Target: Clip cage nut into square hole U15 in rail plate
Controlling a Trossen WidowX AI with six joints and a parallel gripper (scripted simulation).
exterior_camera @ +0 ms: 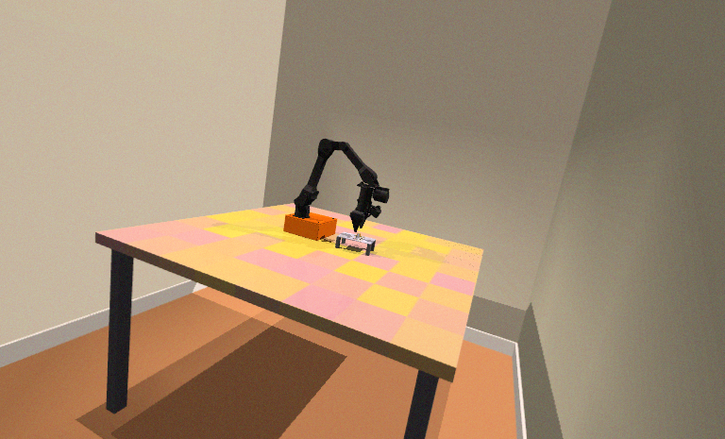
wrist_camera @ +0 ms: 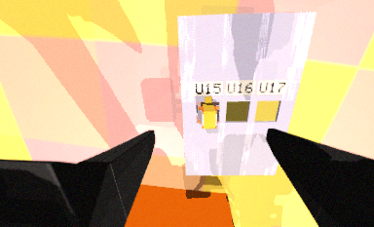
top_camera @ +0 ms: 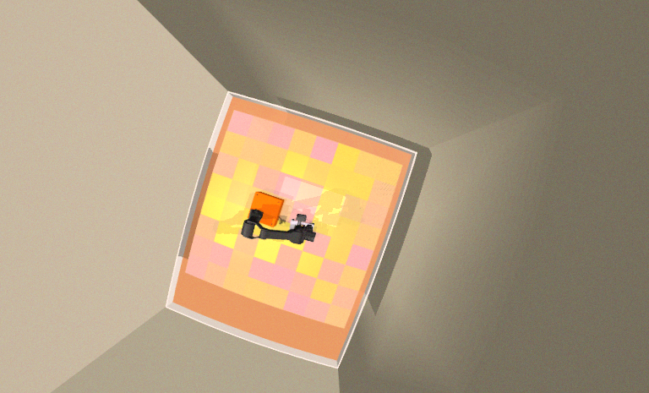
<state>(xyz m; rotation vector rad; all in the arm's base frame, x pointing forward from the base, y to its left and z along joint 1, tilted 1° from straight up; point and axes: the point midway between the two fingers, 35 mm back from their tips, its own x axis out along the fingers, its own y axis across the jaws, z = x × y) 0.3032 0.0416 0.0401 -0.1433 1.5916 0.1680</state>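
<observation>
The pale rail plate (wrist_camera: 234, 159) (exterior_camera: 364, 239) stands on short dark legs, with the labels U15, U16 and U17 above a row of three square holes. The cage nut (wrist_camera: 209, 117), yellow with orange edges, sits at the U15 hole and covers most of it. It looks a little off toward the near edge; how its wings lie under the plate is hidden. The U16 hole (wrist_camera: 238, 111) and the U17 hole (wrist_camera: 267, 111) hold nothing. My gripper (wrist_camera: 209, 134) (exterior_camera: 356, 230) is wide open above the plate, its fingers apart on either side of the nut and not touching it.
The orange box (top_camera: 268, 209) (exterior_camera: 309, 226) under the arm's base stands beside the plate. A small dark object (top_camera: 281, 220) lies between the box and the plate. The checkered table top (exterior_camera: 299, 263) extends around them.
</observation>
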